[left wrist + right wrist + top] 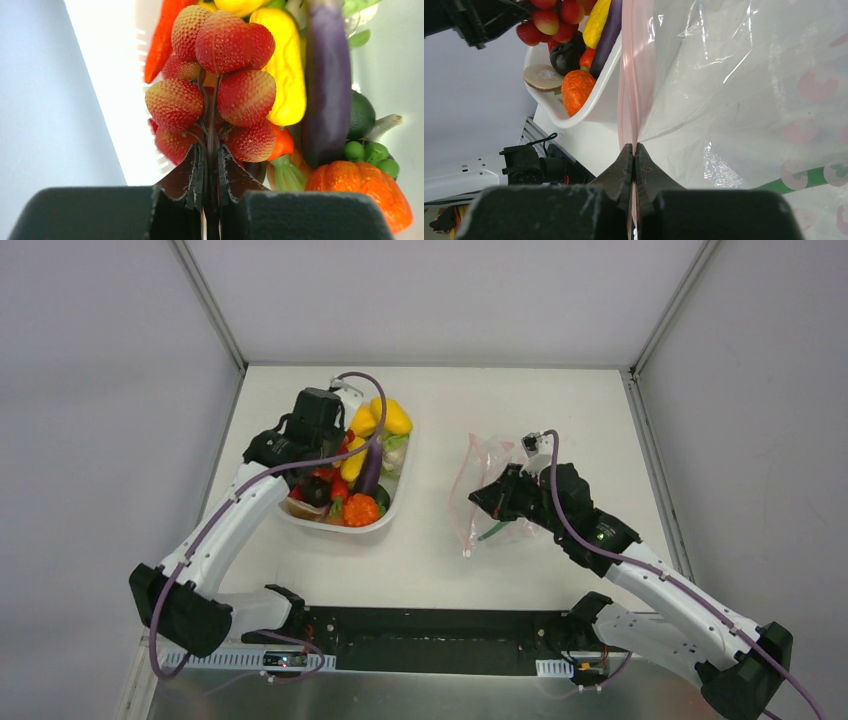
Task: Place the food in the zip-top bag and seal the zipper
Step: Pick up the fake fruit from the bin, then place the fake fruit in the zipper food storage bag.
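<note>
The food lies heaped in a white tub (398, 498): a yellow pepper (392, 417), a purple eggplant (370, 468), an orange pumpkin (360, 510). My left gripper (210, 156) is over the tub, shut on the dark stem of a bunch of red berries (220, 85), which hangs just above the pile. The clear zip-top bag (485, 460) lies right of the tub. My right gripper (634, 150) is shut on its pink zipper (631, 90) and holds that edge up. A green item (811, 177) lies inside the bag (734, 100).
The tub (594, 100) stands close to the left of the raised bag edge. A brown-and-white slice (541, 77) and a dark round fruit (566, 55) lie at the tub's near end. The arm bases and a black rail (430, 635) run along the near table edge.
</note>
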`<control>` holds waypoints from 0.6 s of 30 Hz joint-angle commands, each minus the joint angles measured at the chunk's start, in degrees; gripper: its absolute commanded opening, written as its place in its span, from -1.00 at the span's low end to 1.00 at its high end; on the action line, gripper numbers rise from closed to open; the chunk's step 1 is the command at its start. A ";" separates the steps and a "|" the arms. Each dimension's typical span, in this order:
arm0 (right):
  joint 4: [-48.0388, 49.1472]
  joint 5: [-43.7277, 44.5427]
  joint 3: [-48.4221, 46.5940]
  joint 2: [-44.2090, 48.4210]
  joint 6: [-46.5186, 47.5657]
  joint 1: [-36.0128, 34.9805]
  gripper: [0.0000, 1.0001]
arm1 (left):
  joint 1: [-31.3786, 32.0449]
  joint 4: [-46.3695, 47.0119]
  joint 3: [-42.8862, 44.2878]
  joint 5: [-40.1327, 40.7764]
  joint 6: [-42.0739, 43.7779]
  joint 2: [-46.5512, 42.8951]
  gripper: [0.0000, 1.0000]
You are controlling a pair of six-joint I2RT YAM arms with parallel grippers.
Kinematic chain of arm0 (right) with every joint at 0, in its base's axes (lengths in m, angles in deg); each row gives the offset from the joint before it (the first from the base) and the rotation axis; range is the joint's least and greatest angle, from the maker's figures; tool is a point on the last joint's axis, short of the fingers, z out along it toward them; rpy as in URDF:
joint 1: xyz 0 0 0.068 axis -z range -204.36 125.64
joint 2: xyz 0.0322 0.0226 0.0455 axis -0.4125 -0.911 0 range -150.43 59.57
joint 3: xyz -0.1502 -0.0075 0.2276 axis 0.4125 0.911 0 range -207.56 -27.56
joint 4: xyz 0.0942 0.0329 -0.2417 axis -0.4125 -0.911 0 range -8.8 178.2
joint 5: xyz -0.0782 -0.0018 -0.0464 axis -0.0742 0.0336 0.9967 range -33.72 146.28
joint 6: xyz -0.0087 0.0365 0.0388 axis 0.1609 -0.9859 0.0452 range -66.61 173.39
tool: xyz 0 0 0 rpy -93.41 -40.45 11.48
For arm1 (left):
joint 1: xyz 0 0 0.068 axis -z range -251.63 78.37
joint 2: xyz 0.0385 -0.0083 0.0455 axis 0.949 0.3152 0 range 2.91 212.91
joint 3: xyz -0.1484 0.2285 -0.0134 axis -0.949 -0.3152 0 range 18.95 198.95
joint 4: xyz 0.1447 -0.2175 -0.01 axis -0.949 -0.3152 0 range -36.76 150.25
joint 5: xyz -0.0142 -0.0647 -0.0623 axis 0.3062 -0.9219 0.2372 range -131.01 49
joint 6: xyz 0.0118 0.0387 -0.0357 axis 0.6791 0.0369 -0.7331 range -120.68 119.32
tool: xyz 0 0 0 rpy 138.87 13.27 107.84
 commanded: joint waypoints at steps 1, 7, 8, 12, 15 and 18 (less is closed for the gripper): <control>1.00 0.63 -2.65 0.17 -0.76 -0.03 -1.00 | -0.31 3.42 0.18 0.63 0.11 -7.66 -1.00; 1.03 1.43 -2.40 0.79 -1.01 -0.02 -0.99 | -0.33 2.99 0.80 -0.71 -1.81 -13.23 -1.00; 1.01 1.47 -2.34 0.83 -1.04 -0.02 -0.99 | -0.28 2.70 1.01 -1.12 -2.34 -13.98 -1.00; 1.21 1.78 -2.13 0.88 -1.35 -0.06 -0.99 | -0.26 1.70 2.07 -7.83 -5.28 -17.28 -1.00; 1.56 1.67 -2.17 0.77 -1.53 -0.02 -0.99 | -0.33 3.56 1.57 -15.15 -8.58 -19.52 -1.00; 2.07 1.95 -2.05 0.88 -2.18 0.00 -1.00 | -0.25 6.15 0.78 -23.72 -12.52 -21.01 -1.00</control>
